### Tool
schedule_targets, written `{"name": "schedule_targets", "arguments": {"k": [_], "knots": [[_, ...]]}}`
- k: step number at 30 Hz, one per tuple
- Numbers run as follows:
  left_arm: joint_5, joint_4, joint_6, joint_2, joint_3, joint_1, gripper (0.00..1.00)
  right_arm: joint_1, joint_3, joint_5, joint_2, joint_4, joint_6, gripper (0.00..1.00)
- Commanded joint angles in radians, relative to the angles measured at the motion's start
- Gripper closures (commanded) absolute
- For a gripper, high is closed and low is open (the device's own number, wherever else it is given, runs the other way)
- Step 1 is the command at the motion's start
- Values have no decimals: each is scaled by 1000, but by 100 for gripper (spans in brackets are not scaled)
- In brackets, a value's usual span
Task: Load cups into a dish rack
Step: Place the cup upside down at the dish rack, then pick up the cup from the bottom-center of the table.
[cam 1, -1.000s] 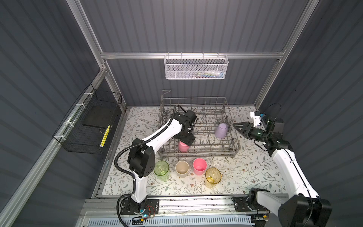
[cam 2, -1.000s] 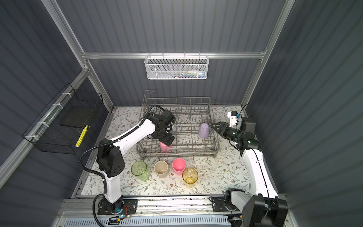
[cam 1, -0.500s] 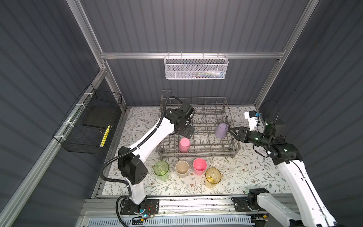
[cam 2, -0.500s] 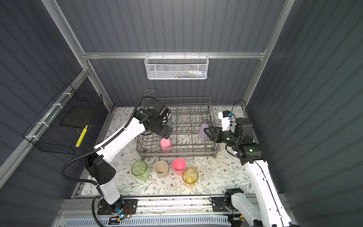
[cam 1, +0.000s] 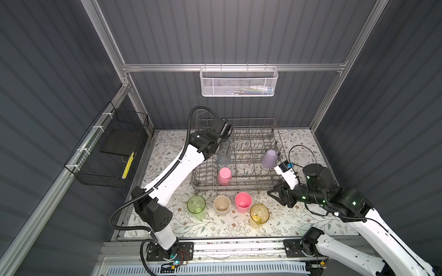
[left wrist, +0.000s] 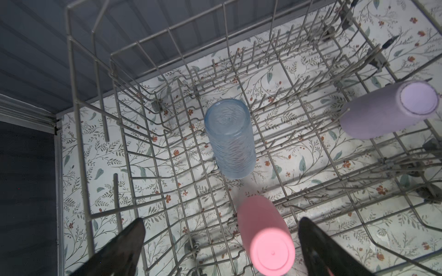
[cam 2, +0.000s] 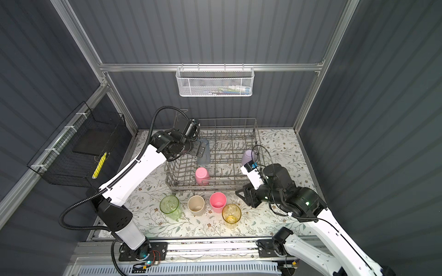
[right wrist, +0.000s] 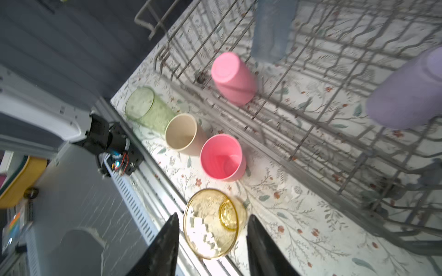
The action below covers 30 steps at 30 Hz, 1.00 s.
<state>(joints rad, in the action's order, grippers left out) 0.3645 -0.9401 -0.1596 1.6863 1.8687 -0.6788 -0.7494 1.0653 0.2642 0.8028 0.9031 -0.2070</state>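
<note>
1. Blue cup [left wrist: 227, 138] stood inverted, axis near upright, in dish rack [cam 1: 239, 187]; pink cup [left wrist: 265, 236], lavender cup [left wrist: 387, 110] nearby.
2. Amber cup [cam 1: 259, 212] stood mouth-up outside rack.
3. Left gripper [left wrist: 222, 222] spread wide, empty; right gripper [right wrist: 213, 216] parted, empty.

No text, label, brand, number or sign could be read in any of the views. Coloured print was seen on the items [cam 1: 256, 90] lying in the white mesh basket [cam 1: 215, 83] on the back wall, but it was too small and blurred to be made out in both top views. No marking could be made out on the yellow object [cam 1: 128, 165] in the black wire basket [cam 1: 95, 176].
</note>
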Motion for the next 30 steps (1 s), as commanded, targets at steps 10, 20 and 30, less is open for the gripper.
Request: {"name": "schedule_targets", "arguments": {"k": [10, 20, 30], "knots": [[-28, 110, -57, -80, -70, 55, 0, -324, -19, -169, 240, 35, -27, 52], [-58, 128, -57, -102, -113, 64, 0, -369, -16, -149, 362, 20, -33, 52], [-80, 142, -52, -111, -137, 74, 0, -402, -19, -185, 450, 43, -51, 52]]}}
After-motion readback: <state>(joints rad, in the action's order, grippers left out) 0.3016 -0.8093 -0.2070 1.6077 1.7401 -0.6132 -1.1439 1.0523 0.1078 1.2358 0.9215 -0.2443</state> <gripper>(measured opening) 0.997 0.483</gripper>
